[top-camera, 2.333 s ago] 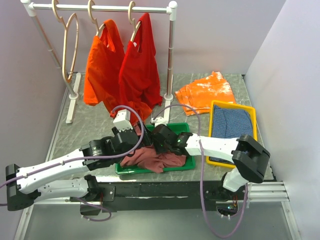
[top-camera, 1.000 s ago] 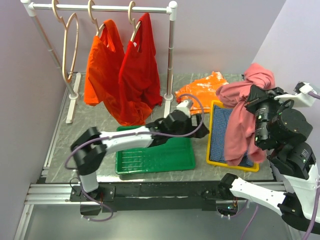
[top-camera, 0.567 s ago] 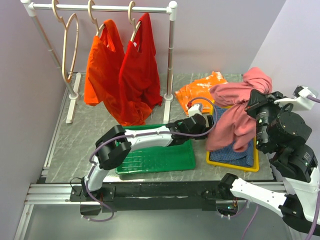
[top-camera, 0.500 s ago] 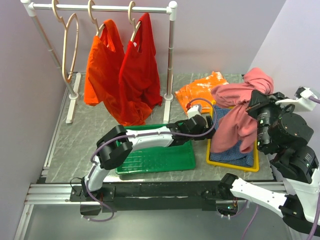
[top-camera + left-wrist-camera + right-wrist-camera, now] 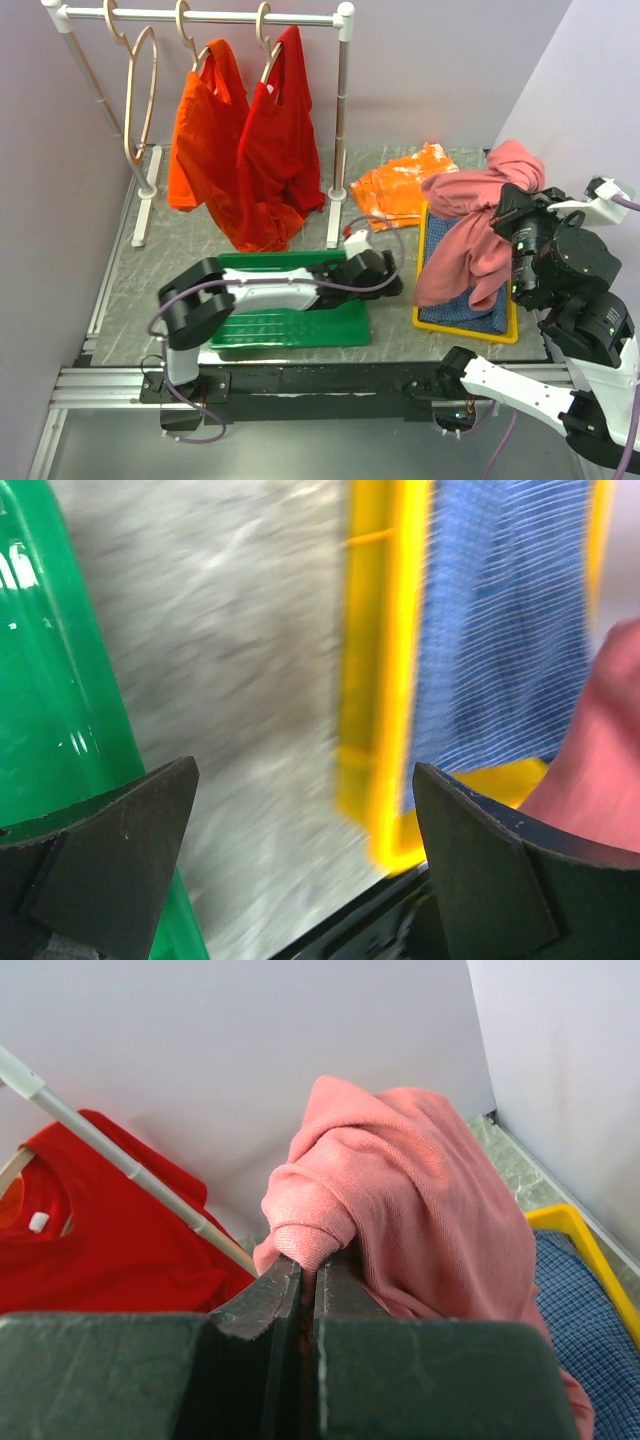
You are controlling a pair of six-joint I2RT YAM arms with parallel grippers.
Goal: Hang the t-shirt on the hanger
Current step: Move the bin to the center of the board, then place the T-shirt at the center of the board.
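Pinching t-shirt [image 5: 400, 1190], right fingers [image 5: 260, 1340] closed; left fingers [image 5: 110, 850] wide; red shirt [image 5: 110, 1255] label [image 5: 38, 1222] unreadable.

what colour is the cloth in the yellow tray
Blue cloth, fine pale check; best in the right wrist view.

The left arm [image 5: 265, 292] lies low and folded at the elbow, with its forearm stretched out to the right. The left pincer [image 5: 300, 870] is spread wide, its two fingers far apart. The right arm [image 5: 565, 290] stands raised high at the right side, wrist turned to the left. The right pincer [image 5: 307, 1295] has its fingers pressed together, clamping a fold of the t-shirt [image 5: 400, 1190].
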